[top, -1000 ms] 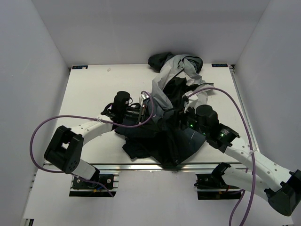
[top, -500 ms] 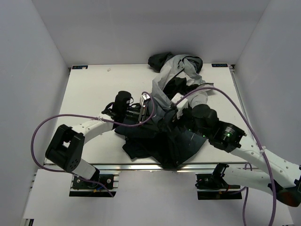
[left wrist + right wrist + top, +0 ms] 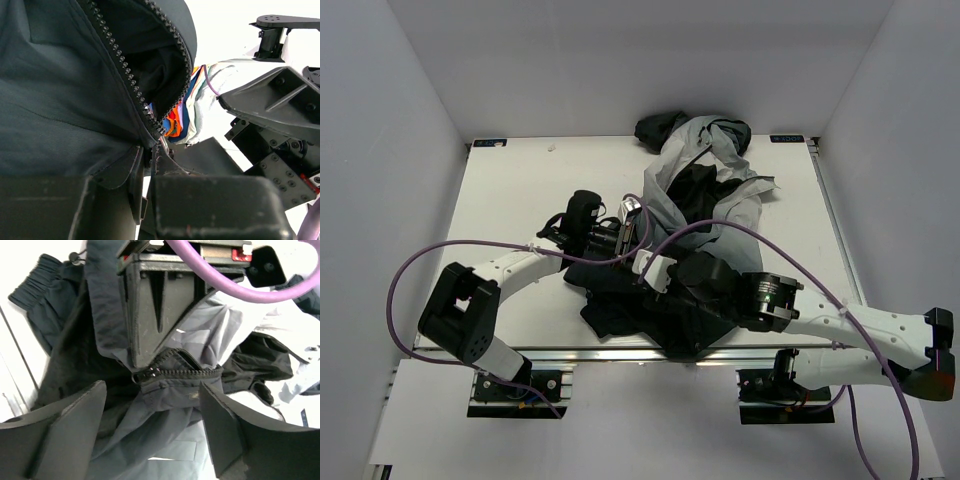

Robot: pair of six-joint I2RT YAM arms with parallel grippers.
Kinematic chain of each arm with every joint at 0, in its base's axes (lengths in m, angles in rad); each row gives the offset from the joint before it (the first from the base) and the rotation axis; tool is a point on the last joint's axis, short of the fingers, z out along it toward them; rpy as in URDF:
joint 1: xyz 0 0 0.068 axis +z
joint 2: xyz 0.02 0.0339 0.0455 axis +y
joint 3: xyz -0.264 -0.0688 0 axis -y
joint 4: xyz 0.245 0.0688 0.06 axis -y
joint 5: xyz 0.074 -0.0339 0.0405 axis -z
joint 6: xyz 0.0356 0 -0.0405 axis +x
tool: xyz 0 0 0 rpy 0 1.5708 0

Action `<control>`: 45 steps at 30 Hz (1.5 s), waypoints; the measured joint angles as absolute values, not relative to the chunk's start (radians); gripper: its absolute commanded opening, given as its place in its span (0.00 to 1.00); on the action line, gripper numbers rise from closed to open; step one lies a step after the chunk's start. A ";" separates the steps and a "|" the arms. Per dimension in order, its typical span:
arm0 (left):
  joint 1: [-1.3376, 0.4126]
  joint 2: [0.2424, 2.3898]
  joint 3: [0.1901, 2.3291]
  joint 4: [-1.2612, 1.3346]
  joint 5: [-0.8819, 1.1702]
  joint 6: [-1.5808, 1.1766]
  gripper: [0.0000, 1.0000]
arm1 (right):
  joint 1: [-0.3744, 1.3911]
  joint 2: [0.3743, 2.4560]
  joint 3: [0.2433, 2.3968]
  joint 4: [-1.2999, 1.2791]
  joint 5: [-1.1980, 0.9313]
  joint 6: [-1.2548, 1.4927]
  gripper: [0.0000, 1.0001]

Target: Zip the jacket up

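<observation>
The jacket (image 3: 705,185) lies heaped at the table's middle, light grey at the back and dark at the front. My left gripper (image 3: 632,228) is shut on the jacket's dark edge at the bottom end of the zipper. In the left wrist view the zipper teeth (image 3: 125,75) run down to the left gripper (image 3: 150,162). My right gripper (image 3: 655,268) is open just in front of it. In the right wrist view the zipper's closed end (image 3: 150,373) sits under the left gripper's body (image 3: 160,305), above the right gripper (image 3: 150,427). The right gripper's fingers (image 3: 65,425) touch nothing.
The white table (image 3: 520,190) is boxed in by white walls on three sides. A metal rail (image 3: 600,354) runs along the near edge. Purple cables (image 3: 395,290) loop off both arms. A dark sleeve cuff (image 3: 35,277) lies at the left.
My right arm has swung left and nearer, bringing its open gripper up to the left gripper at the zipper's end. The left gripper has stayed shut in place.
</observation>
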State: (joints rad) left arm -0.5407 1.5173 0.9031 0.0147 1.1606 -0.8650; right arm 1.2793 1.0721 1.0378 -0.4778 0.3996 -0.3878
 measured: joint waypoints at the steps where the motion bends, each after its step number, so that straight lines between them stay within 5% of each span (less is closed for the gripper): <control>1: -0.540 1.517 0.903 0.012 1.161 -0.865 0.00 | 1.281 1.073 1.036 -0.476 0.407 -0.401 0.78; 5: -0.540 1.517 0.904 0.003 1.161 -0.864 0.00 | 1.282 1.075 1.032 -0.470 0.426 -0.430 0.72; 6: -0.540 1.517 0.904 -0.001 1.161 -0.864 0.00 | 1.282 1.077 1.032 -0.469 0.427 -0.435 0.63; 31: -0.540 1.517 0.904 -0.046 1.160 -0.862 0.00 | 1.283 1.143 0.983 -0.432 0.445 -0.501 0.58; 38: -0.539 1.517 0.904 -0.045 1.159 -0.862 0.00 | 1.283 1.143 0.954 -0.386 0.444 -0.506 0.34; 45: -0.537 1.517 0.904 -0.059 1.154 -0.849 0.00 | 1.285 1.137 0.952 -0.387 0.435 -0.499 0.30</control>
